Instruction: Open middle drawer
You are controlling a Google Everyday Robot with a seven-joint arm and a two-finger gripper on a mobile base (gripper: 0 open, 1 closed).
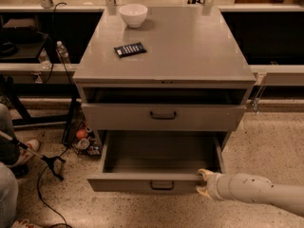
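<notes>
On the cabinet top [190,46], a bowl [132,14] is set at the back left, with a snack bar before it. 2 drawers are seen below: the upper drawer [118,117], and under it the middle drawer [128,183], pulled out forward. The gripper [203,182] is placed at the middle drawer's right front corner. A bottle [61,51] is stood left of the cabinet.
</notes>
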